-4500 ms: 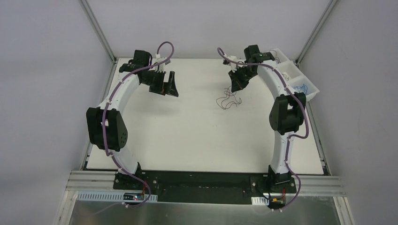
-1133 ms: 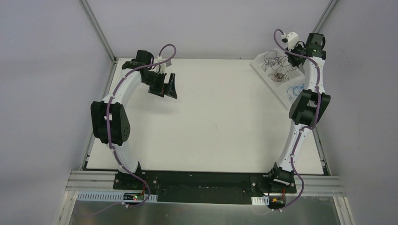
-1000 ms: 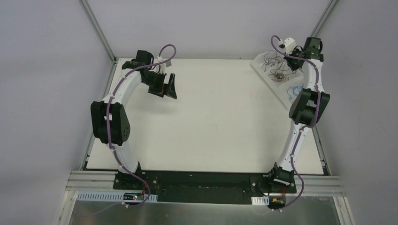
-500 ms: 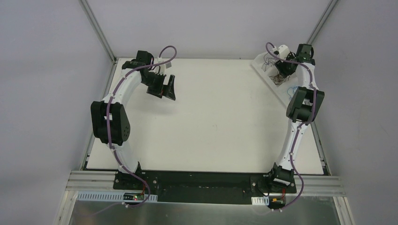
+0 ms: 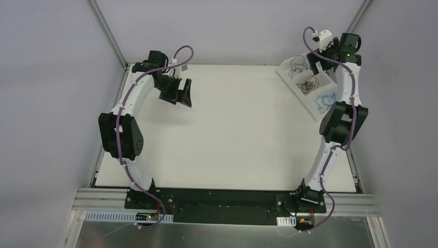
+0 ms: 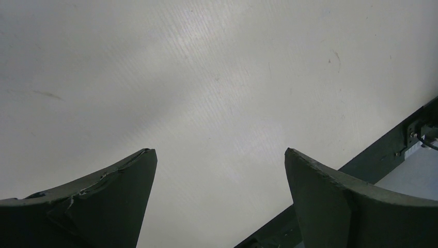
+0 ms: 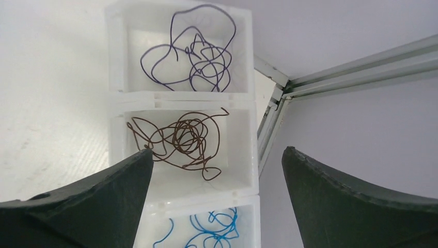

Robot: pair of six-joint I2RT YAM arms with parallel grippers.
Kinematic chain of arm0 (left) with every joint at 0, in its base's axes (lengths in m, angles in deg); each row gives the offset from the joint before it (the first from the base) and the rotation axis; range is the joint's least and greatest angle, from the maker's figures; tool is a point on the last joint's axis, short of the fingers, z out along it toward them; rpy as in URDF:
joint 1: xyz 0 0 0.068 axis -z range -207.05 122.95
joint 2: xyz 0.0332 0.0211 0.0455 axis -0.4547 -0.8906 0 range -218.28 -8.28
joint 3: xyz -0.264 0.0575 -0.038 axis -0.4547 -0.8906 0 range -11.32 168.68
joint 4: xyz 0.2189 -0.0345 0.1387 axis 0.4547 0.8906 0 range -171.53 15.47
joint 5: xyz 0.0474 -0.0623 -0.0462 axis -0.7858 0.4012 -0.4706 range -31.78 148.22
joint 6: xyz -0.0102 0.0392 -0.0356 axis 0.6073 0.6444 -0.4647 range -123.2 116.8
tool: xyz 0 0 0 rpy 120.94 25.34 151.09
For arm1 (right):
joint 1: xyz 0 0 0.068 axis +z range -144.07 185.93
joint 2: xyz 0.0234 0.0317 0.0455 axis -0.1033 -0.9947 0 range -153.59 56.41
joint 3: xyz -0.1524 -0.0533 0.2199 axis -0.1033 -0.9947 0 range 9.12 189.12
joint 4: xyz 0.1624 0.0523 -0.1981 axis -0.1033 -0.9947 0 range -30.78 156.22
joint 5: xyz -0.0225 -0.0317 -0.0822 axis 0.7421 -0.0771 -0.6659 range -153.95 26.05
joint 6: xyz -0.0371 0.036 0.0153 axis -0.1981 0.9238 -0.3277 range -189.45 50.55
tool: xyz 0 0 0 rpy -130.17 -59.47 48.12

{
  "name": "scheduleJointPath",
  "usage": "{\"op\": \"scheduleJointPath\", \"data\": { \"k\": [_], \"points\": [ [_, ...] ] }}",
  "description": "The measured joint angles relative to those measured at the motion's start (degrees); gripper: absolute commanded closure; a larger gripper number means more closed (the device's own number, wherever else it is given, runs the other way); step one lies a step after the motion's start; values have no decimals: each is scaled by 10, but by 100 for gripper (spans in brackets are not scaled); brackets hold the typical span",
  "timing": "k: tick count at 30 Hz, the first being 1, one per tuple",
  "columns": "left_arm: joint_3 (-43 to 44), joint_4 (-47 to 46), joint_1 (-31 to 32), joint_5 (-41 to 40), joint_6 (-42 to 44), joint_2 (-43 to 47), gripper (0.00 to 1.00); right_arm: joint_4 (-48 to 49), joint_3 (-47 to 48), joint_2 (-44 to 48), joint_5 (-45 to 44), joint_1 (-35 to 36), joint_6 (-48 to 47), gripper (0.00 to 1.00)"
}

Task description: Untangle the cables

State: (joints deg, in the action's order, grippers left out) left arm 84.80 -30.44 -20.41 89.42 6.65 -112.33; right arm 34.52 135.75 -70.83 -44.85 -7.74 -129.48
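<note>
Three cables lie apart in a white three-compartment tray (image 7: 183, 96) at the table's far right corner. A dark purple-black cable (image 7: 191, 54) fills the far compartment, a brown cable (image 7: 181, 137) the middle one, and a bright blue cable (image 7: 217, 227) the near one. From above, the tray (image 5: 287, 76) shows the dark cable (image 5: 297, 64), brown cable (image 5: 310, 82) and blue cable (image 5: 326, 99). My right gripper (image 7: 218, 151) hangs open above the tray's far end (image 5: 314, 64), holding nothing. My left gripper (image 6: 220, 151) is open and empty over bare table at the far left (image 5: 182, 94).
Aluminium frame posts (image 7: 356, 67) and grey walls close in right behind the tray. The black base rail (image 6: 392, 150) shows at the table's edge in the left wrist view. The white table (image 5: 232, 134) lies between the two arms.
My right gripper went from shut to open, dipped over the tray, then rose back toward the far corner. The loose tangle seen on the table earlier is gone. The left arm barely shifted.
</note>
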Motion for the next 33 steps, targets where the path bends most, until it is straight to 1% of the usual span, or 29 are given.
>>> {"op": "scheduleJointPath", "data": {
  "k": [4,8,10,12,16,19,21,24,27,30,33],
  "points": [
    [59,41,-3,-28,12,-7,1,-25,0,53,3,3,81,1],
    [138,58,-14,-57,13,-19,1,-66,-3,110,19,14,197,1],
    [176,63,-21,-79,10,-22,1,-81,-24,146,37,25,260,1],
    [202,69,-27,-93,9,-24,1,-87,-63,183,52,37,314,1],
    [212,77,-37,-111,-12,-24,1,-81,-217,268,81,75,413,1],
    [181,79,-38,-117,-36,-22,1,-63,-355,313,83,116,451,1],
    [131,76,-37,-117,-53,-16,1,-57,-446,336,82,149,467,1],
    [32,67,-37,-114,-76,-3,1,-54,-537,358,82,194,480,1],
    [-59,65,-37,-113,-93,12,1,-49,-584,384,81,212,487,1],
    [-90,62,-37,-116,-100,27,1,-39,-600,408,76,210,490,1],
    [-96,52,-37,-121,-106,50,1,-26,-602,421,73,210,491,1]
  ]
}}
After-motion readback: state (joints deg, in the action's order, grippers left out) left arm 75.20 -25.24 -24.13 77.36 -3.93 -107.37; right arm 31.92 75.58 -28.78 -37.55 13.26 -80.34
